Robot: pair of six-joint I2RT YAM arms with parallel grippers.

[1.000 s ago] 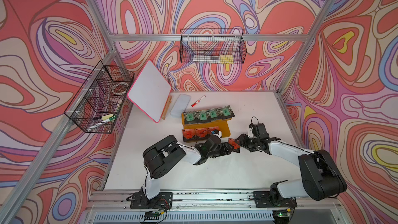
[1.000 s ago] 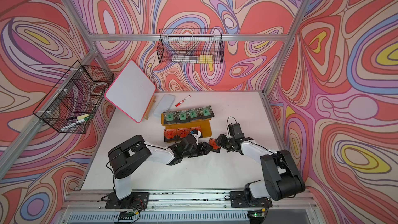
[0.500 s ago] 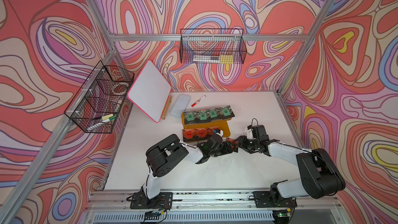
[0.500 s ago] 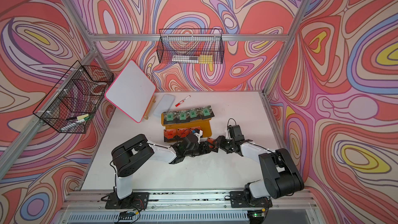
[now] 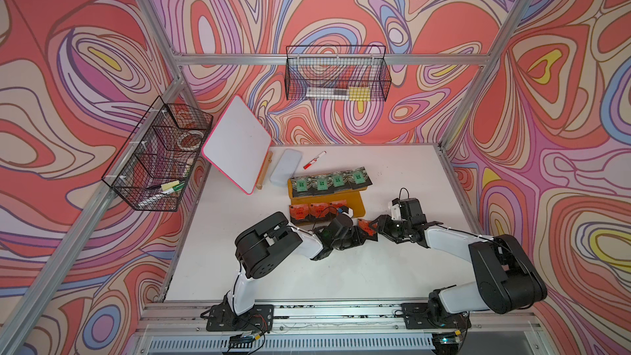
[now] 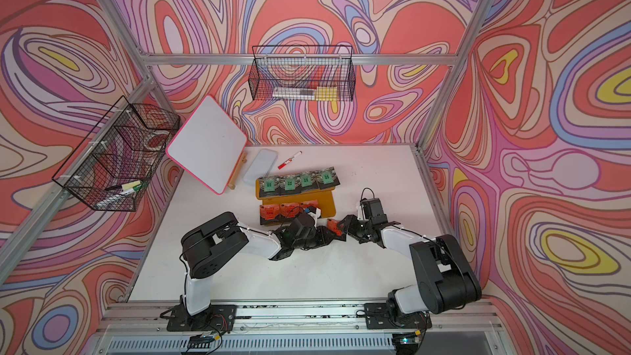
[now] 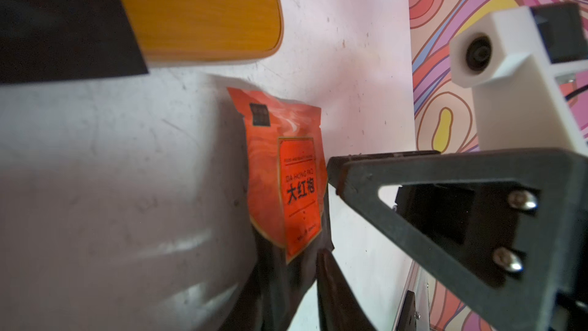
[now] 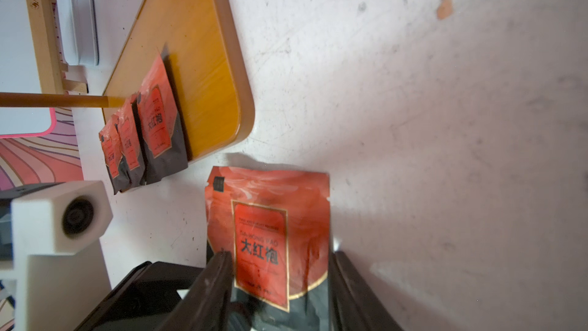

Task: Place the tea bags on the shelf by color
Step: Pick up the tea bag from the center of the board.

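The left claw (image 5: 364, 233) is closing on the last orange-red tea bag (image 5: 368, 227), gripped by the right claw (image 5: 375, 228), above the counter (image 5: 392, 179) near the shelf (image 5: 355, 204): handover underway.

four green tea bags (image 5: 328, 183), four orange-red tea bags (image 5: 317, 211), one shelf (image 5: 355, 201), two wire baskets (image 5: 336, 75)

orange tea bag (image 7: 286, 186): lower end hidden among dark blurred gripper parts in left wrist view; grip not clear
same bag, right wrist view: bottom cut by frame edge
left gripper (image 5: 362, 233): fingertips too small to read in both top views
third shelf sachet (image 5: 338, 207): partly hidden behind left arm
basket contents (image 5: 336, 93): too small to identify
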